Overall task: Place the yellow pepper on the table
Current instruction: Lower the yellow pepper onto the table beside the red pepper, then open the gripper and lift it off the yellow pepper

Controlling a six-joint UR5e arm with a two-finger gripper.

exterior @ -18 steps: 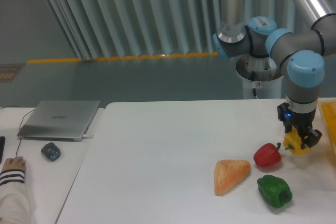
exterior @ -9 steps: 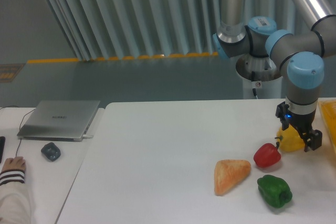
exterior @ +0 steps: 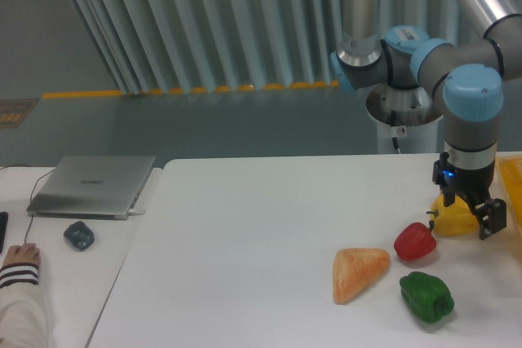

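Note:
The yellow pepper (exterior: 451, 220) rests on the table (exterior: 245, 234) at the far right, just right of the red pepper (exterior: 414, 240). My gripper (exterior: 467, 216) hangs straight down over it, jaws spread. Its right finger (exterior: 492, 221) stands clear of the pepper's right side, while the left finger shows in front of the fruit's upper edge. The fingers no longer seem to clamp the pepper.
A green pepper (exterior: 426, 296) and an orange wedge-shaped bread piece (exterior: 357, 272) lie in front of the red one. A yellow tray (exterior: 512, 175) shows at the right edge. On the adjoining desk are a grey laptop (exterior: 91, 185), a mouse (exterior: 78, 235) and a person's hand (exterior: 18, 260).
My gripper held the yellow pepper a second ago, then spread its jaws and rose slightly. The pepper now sits on the table, a little left of where it was held.

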